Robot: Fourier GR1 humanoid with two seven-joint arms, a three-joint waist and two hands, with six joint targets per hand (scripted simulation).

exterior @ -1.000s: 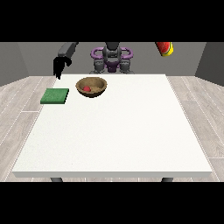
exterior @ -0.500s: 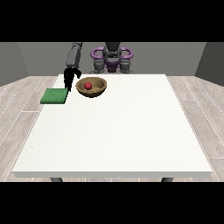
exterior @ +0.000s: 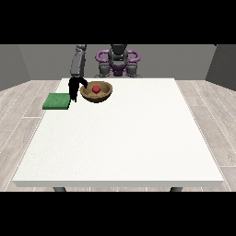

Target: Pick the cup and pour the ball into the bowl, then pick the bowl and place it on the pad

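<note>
While the round wooden bowl (exterior: 96, 91) cradles a red ball (exterior: 96, 89), the hand (exterior: 73, 87) alongside hangs unreadable; flat green pad (exterior: 56, 101) nearby.

Large white rectangular table (exterior: 124, 138), flat top, dark legs showing under its near edge; it extends beneath and well forward of the hand. Pale wood-plank floor (exterior: 18, 106) surrounds it. Plain grey walls (exterior: 184, 60) behind.

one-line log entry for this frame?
stage: reaching for bowl | ball: in bowl | hand at the view's left: beside bowl | pad: bare
</note>
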